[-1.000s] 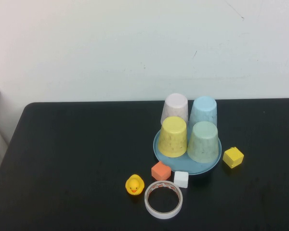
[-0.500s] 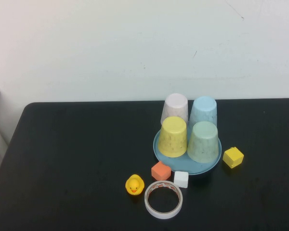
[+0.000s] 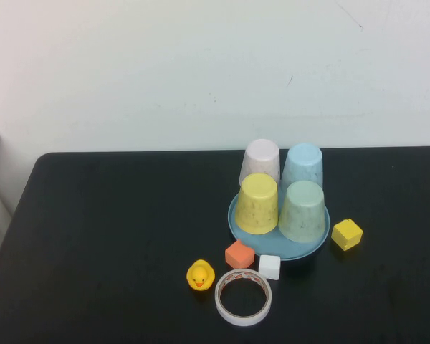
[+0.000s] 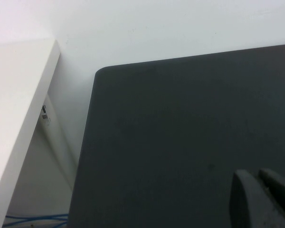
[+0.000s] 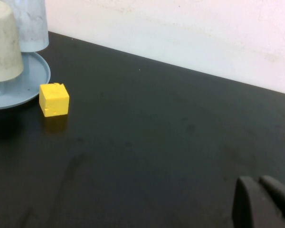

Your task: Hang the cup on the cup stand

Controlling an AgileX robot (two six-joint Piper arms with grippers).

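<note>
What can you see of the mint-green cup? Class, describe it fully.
The mint-green cup is a pale, speckled, plastic-looking tumbler, tapered and handleless. It stands upside down on the stand, at the front on the robot's right, close beside the yellow cup, with the blue cup behind it. No gripper touches it.

A plain test room or lab setup: a black table stands against a bare white wall, a white cabinet edge beside it, blue cables loose on the floor below.
</note>
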